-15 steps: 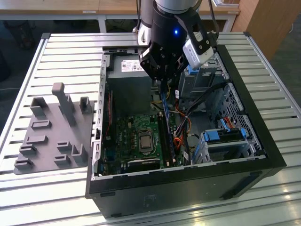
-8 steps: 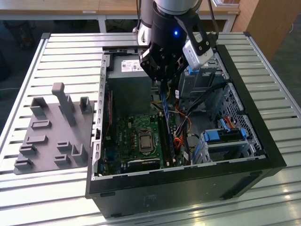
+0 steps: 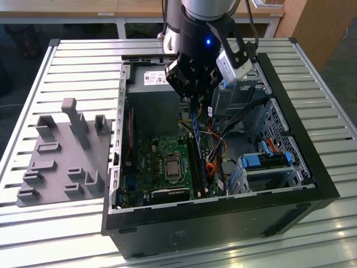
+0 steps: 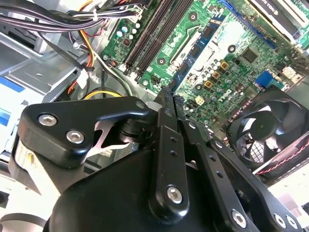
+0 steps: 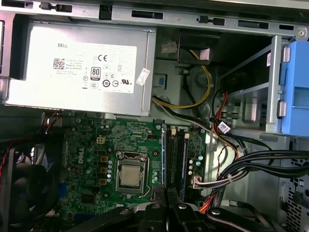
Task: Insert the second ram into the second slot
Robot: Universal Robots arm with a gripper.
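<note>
The gripper (image 5: 165,194) has its jaws pinched narrow on the upper end of the ram (image 3: 194,127). The stick hangs with its long axis near upright, free end pointing down at the board (image 5: 96,145), edge-on in the first wrist view, flat face showing in the second. It is near the dark slots (image 5: 181,154); contact cannot be told. Cables (image 5: 251,164) crowd one side of the slots. The socket (image 5: 129,176) side is roomier.
</note>
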